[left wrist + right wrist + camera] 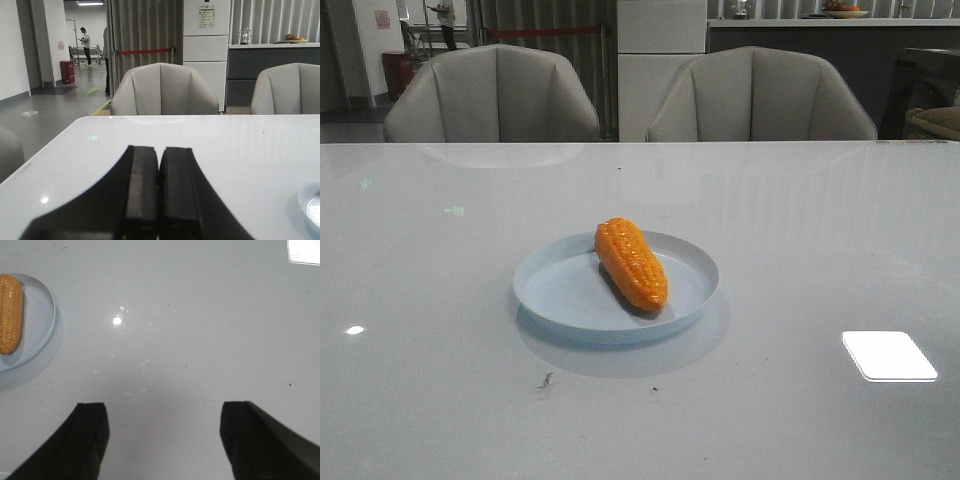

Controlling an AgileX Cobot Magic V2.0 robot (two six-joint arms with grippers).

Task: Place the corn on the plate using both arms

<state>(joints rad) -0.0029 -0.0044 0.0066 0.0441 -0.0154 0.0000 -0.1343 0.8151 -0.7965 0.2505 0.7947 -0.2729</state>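
Left black gripper [159,195]: fingers pressed together, nothing between, aimed level across the white glossy table [820,230], only a sliver of plate at frame edge. Right black gripper [164,440]: spread wide, empty, over bare tabletop beside the plate. Neither visible from the front. Orange bumpy toy corn cob [631,263] already lying diagonally inside the round pale blue shallow plate [555,292], one end near the rim. Task looks done. Risks: low rim, glossy cob, so any nudge or re-grasp could roll it out; a low sweep could clip the plate and slide it on the slick surface.
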